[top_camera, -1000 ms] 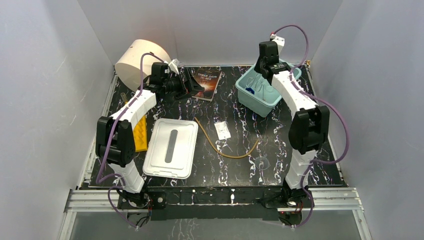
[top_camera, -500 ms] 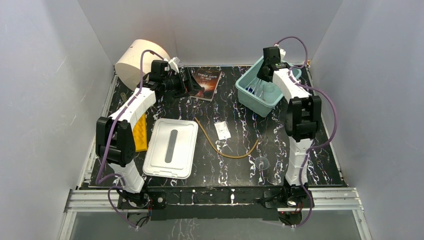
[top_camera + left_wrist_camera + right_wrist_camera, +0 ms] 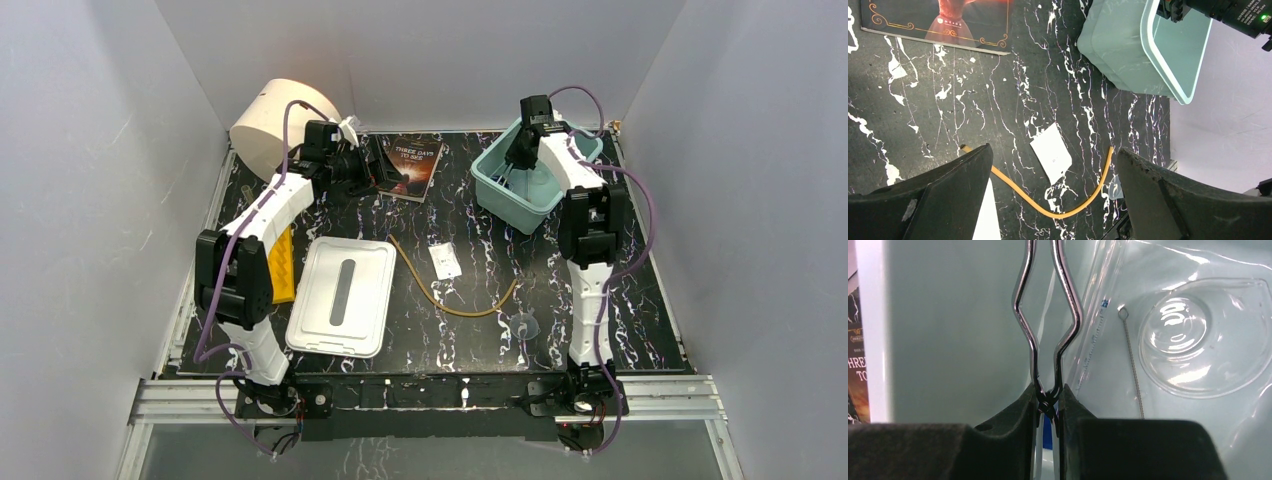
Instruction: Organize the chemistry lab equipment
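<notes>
My right pincer (image 3: 1048,401) clamped on shiny metal tongs (image 3: 1018,307) inside pale teal plastic bin (image 3: 948,340), far-right corner of bench (image 3: 450,345), my left pincer (image 3: 1055,150) wide

Metal tongs (image 3: 1048,315) of bright chrome wire, arms nearly closed, are pinched at the pivot end by the right gripper (image 3: 1048,399) inside the teal tub (image 3: 497,195) at the table's (image 3: 460,215) far right corner. Beside them on the tub floor lie a clear graduated tube (image 3: 1098,330), a thin wire-handled brush (image 3: 1132,360) and a clear round dish (image 3: 1198,335). At mid-table the white packet (image 3: 444,261) lies flat within the curve of the tan rubber tubing (image 3: 460,308), and a small clear glass piece (image 3: 524,326) sits nearer the near edge.
</notes>
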